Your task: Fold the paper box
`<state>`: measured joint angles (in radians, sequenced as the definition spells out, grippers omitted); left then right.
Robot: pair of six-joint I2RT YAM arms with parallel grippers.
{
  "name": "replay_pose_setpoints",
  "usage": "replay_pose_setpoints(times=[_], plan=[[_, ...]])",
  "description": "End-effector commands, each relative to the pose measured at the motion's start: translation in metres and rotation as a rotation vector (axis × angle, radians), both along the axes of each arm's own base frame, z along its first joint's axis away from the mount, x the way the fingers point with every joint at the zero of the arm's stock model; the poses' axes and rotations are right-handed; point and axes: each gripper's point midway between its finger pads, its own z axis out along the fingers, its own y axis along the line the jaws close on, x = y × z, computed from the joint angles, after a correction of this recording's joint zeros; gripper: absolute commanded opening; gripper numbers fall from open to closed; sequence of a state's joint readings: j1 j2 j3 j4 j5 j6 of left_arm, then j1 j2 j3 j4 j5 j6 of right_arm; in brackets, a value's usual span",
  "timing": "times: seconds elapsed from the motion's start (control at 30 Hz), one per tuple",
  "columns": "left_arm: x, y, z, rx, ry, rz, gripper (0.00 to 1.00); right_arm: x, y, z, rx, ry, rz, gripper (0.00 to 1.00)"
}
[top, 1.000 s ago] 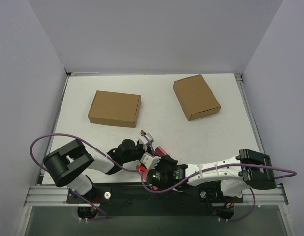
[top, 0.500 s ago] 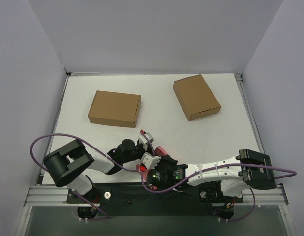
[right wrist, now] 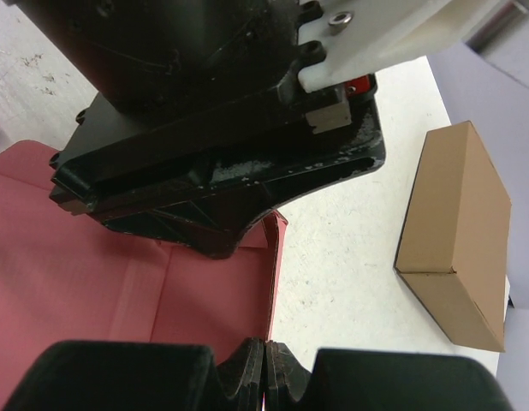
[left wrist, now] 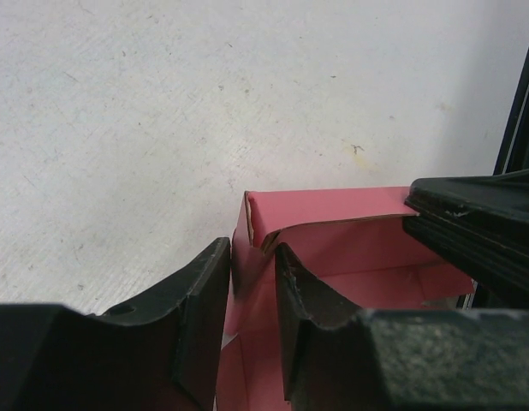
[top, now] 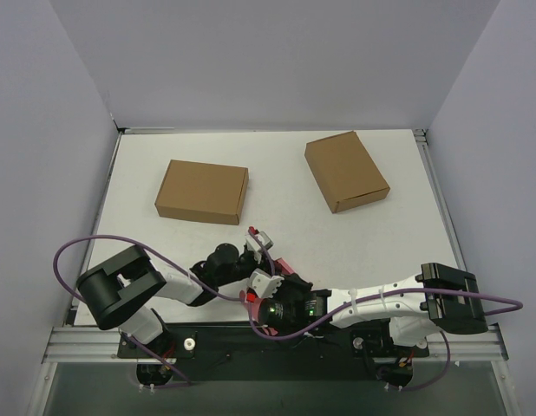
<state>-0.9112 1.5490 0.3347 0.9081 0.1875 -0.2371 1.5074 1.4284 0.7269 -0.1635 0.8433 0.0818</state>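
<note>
Pink paper box point(left wrist: 350, 248) sits at the near edge of the table point(top: 285, 227), about centre, btwn the two arms. From overhead it's mostly hidden under both wrists, only slivers of pink showing. It's part-formed: floor flat on the white top, walls up on at least two sides (one corner flap curls inward, not lying flat).

L gripper point(left wrist: 252, 251) meets that corner w/ jaws apart. One finger point(left wrist: 203, 300) is outside the wall, the other inside, so the wall stands in the gap, not clamped as far as the wrist cam shows.

R gripper point(right wrist: 264, 349) is closed tight on the thin top edge of a neighbouring wall, tips pressed together w/ the card edge running down btwn them. L wrist view shows the same pinch from the side, at its right. The grippers are v. close; L's body fills the top of the R wrist view.

Brown cardboard box point(top: 202, 191) lies farther back, left of centre. Second brown box point(top: 346, 171) is back right, turned at an angle. Both are well apart from the pink one.
</note>
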Motion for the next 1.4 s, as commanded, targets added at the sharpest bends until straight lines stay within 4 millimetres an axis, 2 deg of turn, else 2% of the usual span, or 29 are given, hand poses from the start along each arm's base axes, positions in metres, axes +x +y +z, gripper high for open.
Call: replay_pose_setpoints(times=[0.0, 0.1, 0.3, 0.4, 0.67, 0.73, 0.8, 0.87, 1.17, 1.37], plan=[[0.014, -0.019, 0.036, -0.1, -0.096, -0.013, 0.35, -0.006, 0.002, 0.001, 0.035, 0.023, 0.011, 0.0], [0.013, -0.021, 0.032, -0.089, -0.088, -0.019, 0.29, -0.006, 0.002, 0.002, 0.035, 0.022, 0.01, 0.0], [0.007, -0.013, 0.021, -0.063, -0.061, -0.015, 0.28, -0.006, -0.001, 0.004, 0.037, 0.016, 0.006, 0.0], [0.009, -0.01, 0.018, -0.046, -0.061, 0.001, 0.2, -0.005, -0.001, 0.005, 0.042, 0.015, 0.004, 0.0], [0.016, 0.005, 0.01, 0.012, -0.061, 0.08, 0.19, -0.005, -0.004, 0.007, 0.037, 0.006, -0.003, 0.0], [0.015, 0.007, 0.01, 0.014, -0.061, 0.086, 0.23, -0.004, -0.004, 0.007, 0.038, 0.005, -0.004, 0.0], [0.013, 0.006, 0.012, 0.005, -0.066, 0.08, 0.31, -0.004, -0.003, 0.008, 0.039, 0.005, -0.004, 0.0], [0.012, 0.007, 0.013, -0.001, -0.067, 0.075, 0.34, -0.004, -0.004, 0.007, 0.036, 0.004, -0.005, 0.0], [0.011, 0.009, 0.013, 0.0, -0.069, 0.077, 0.34, -0.004, -0.004, 0.008, 0.042, 0.003, -0.007, 0.0], [0.008, 0.012, 0.016, -0.003, -0.072, 0.079, 0.4, -0.004, -0.006, 0.008, 0.039, 0.004, -0.008, 0.0]])
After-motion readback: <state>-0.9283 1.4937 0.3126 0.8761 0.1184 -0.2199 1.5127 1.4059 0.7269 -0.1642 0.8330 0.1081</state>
